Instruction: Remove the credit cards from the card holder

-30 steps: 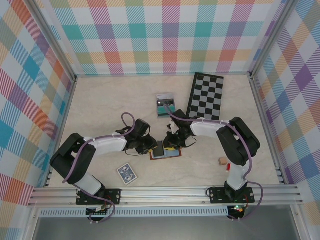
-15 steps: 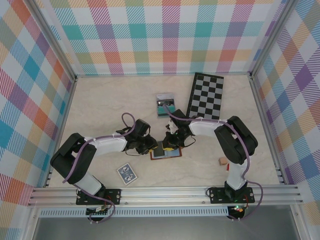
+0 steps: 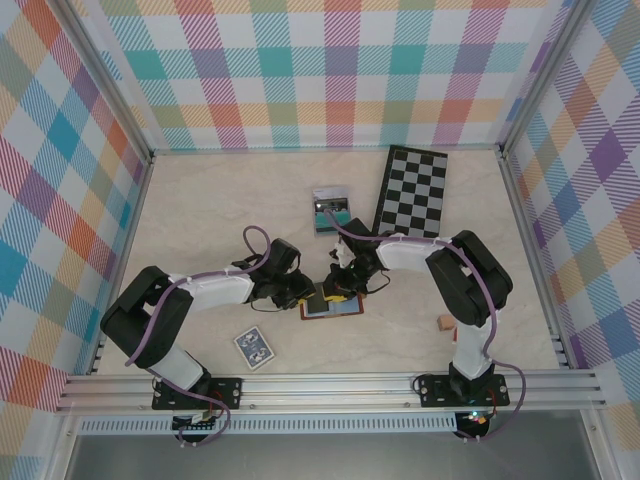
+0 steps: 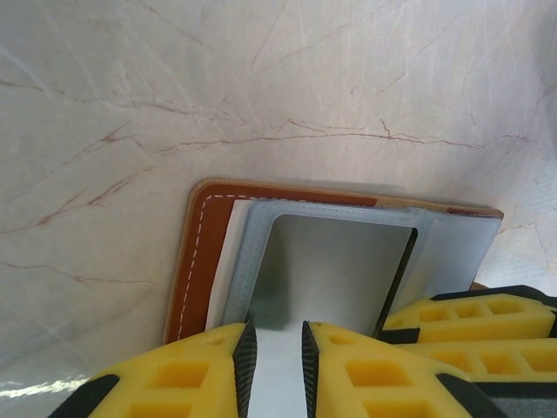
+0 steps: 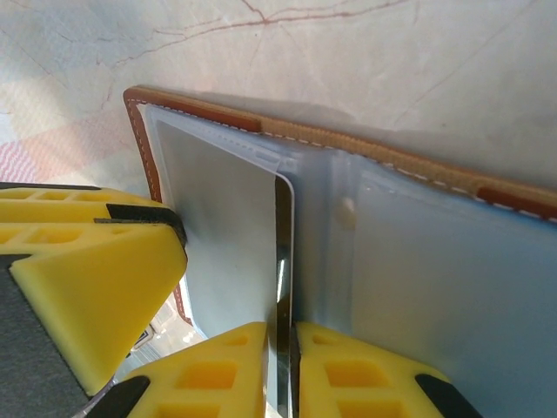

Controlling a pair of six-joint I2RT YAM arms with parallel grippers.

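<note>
- Hardly anything is shifting since a second ago: the right arm (image 3: 470, 270) is leaning its elbow a touch further inward, and both grippers are staying at the card holder (image 3: 345, 309)
- That holder is lying open on the table (image 3: 200, 220), close to the middle of its near edge, with its long axis running along that edge
- The left gripper (image 4: 275, 335) is pinching the holder's pale lining at its left end, fingers a little apart
- The right gripper (image 5: 283, 335) is nipping a dark credit card (image 5: 284, 244) edge-on; whether its far end is sitting in a pocket I cannot tell
- The card's long axis is running front to back, with the right fingers at its long right edge — so the pull is probably wanting to go rightward, away from the left gripper's hold
</note>
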